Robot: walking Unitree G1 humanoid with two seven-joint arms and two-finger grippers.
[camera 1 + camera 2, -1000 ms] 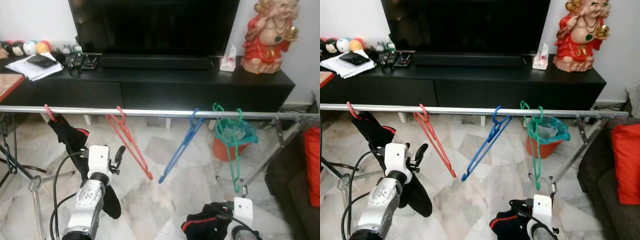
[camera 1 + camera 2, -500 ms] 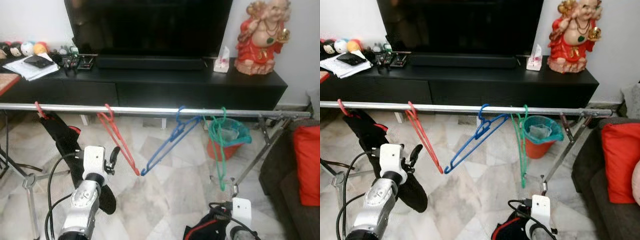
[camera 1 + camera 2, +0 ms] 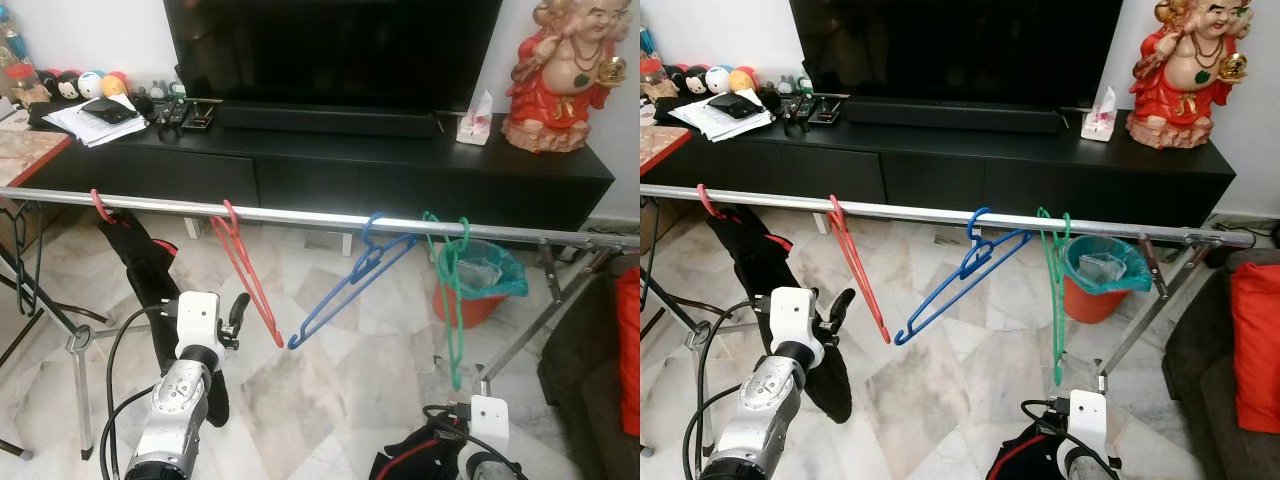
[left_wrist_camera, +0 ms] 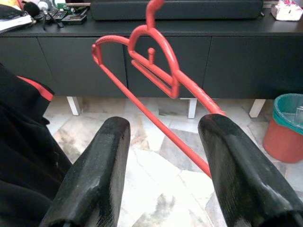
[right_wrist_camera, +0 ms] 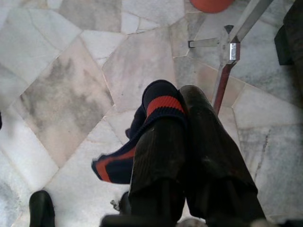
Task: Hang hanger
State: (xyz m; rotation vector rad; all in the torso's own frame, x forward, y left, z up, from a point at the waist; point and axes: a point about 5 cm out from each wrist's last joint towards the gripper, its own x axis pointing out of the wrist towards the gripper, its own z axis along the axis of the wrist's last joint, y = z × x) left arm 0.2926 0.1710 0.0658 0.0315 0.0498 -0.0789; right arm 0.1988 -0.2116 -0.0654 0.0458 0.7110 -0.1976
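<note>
Red hanger [image 3: 245,272] hangs on rail [image 3: 300,215], body slanting down-right.

Head stereo downward; wrists along tools

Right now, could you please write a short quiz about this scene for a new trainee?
1. True or false: the left gripper is open, its fingers short of the red hanger.
2. Which colour is the hanger nearest the orange bin? A red, B blue, C green
3. What does the right gripper hold?

Key: 1 true; 2 C, the green hanger on the rail; 3 a dark garment with red trim.
</note>
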